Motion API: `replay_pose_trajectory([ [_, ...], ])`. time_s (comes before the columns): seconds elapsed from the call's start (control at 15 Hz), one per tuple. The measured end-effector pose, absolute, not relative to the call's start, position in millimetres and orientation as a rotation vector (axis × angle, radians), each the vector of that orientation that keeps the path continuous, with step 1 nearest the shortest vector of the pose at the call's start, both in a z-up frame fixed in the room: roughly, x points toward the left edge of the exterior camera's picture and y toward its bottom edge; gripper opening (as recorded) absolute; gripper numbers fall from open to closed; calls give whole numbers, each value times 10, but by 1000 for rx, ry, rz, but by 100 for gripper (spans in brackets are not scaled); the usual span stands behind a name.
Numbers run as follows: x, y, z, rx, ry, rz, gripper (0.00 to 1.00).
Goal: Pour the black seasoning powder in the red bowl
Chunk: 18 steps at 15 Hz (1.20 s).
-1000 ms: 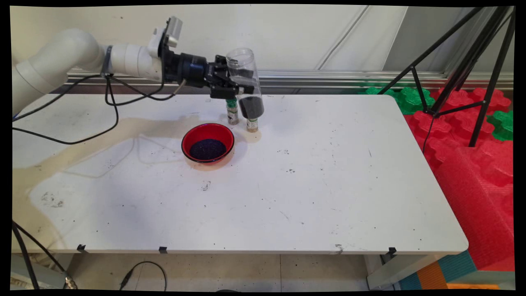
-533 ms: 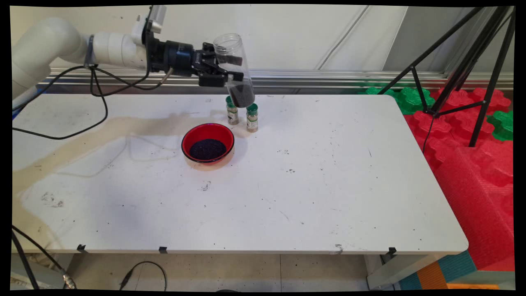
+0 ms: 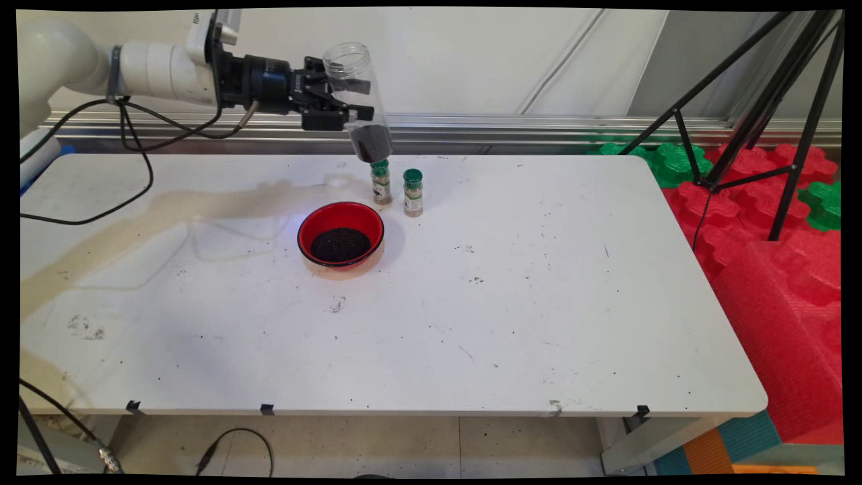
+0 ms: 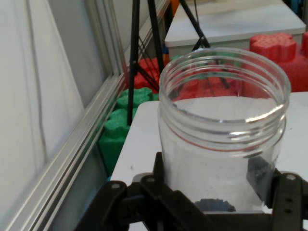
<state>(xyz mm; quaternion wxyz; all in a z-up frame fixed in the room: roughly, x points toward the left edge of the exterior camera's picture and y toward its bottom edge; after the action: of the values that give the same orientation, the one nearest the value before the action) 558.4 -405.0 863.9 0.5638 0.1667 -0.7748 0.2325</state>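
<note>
I see a white table (image 3: 512, 316), scuffed and speckled, with a tan stain running across its left part. A red bowl (image 3: 341, 235) of dark grains sits on it. Just behind the bowl stand two small green-capped spice jars (image 3: 396, 188), side by side and slightly apart, both upright.

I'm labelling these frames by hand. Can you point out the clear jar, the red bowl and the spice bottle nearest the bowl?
clear jar (image 3: 351, 87), main view, on its see-through wall, held in the claw.
red bowl (image 3: 307, 229), main view, on its left rim.
spice bottle (image 3: 382, 190), main view, on its labelled body.
</note>
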Motion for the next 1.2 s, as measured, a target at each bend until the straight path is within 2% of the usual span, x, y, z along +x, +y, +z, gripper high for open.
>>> replay_pose_trajectory([
  [1.2,6236,-3879,8450,415,-1995,717,0],
])
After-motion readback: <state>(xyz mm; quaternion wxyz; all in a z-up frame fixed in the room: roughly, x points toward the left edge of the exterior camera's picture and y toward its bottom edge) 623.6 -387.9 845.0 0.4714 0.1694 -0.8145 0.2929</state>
